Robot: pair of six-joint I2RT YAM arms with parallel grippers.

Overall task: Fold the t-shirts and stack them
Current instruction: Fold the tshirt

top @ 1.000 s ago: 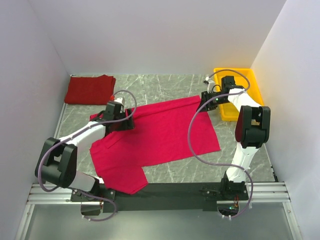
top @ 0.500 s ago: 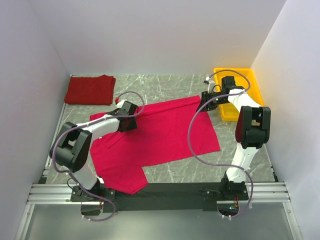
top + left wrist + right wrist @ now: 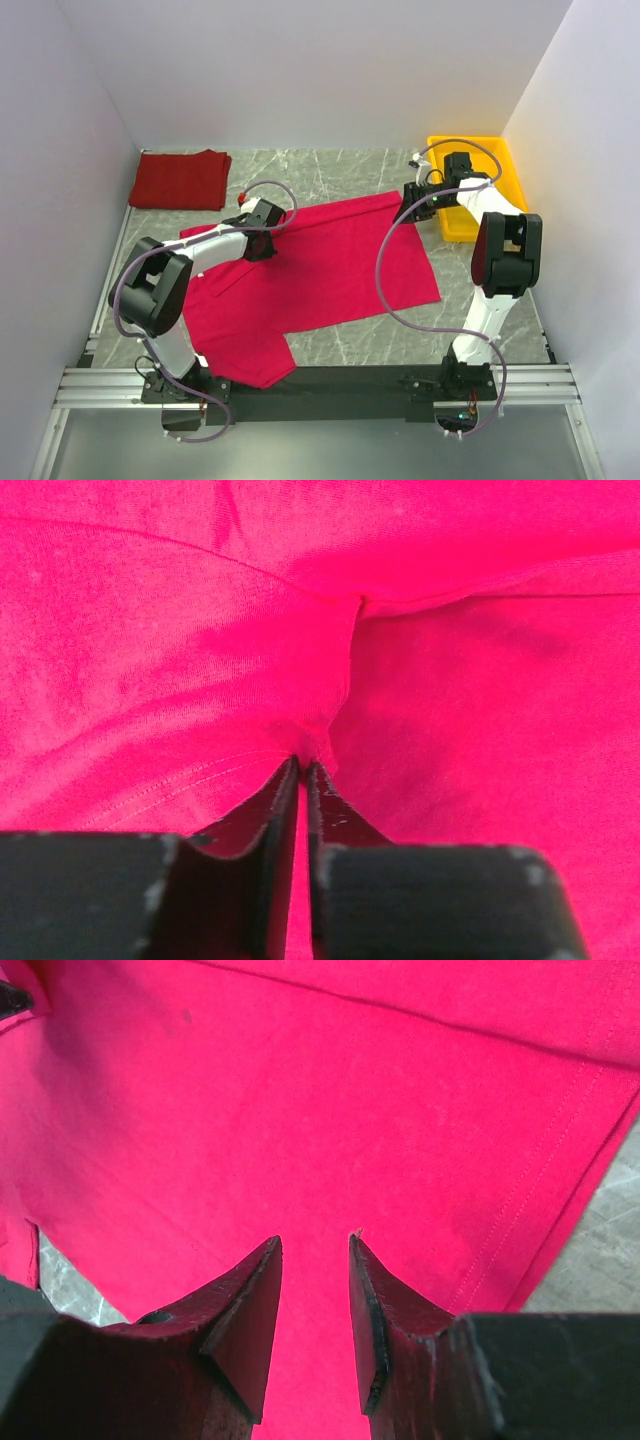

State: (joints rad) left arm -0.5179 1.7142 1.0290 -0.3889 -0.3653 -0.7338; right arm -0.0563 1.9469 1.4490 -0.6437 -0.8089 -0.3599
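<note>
Table: grey marbled top, showing bare along the lower edge of the top view, right of the spread cloth.
Crimson shirt: is lying opened out flat across the middle of the table, slanting from lower left to upper right. Its lower-left flap is reaching down to the dark rail by the arm bases.
Left gripper: is clenching on the crimson shirt, left of centre in the top view. In the wrist view the fingertips are standing almost together, and a ridge of cloth is bunching up into them.
Right gripper: is hanging over the shirt's upper-right corner, released. Its fingers are standing apart with flat cloth showing through the gap and nothing between them. Stitched hem and a strip of table are showing at the right of that wrist view.
Tray: yellow, sitting at upper right by the wall, just beyond the right gripper.
Dark shirt: is lying folded in the far upper-left corner, apart from the crimson one.
</note>
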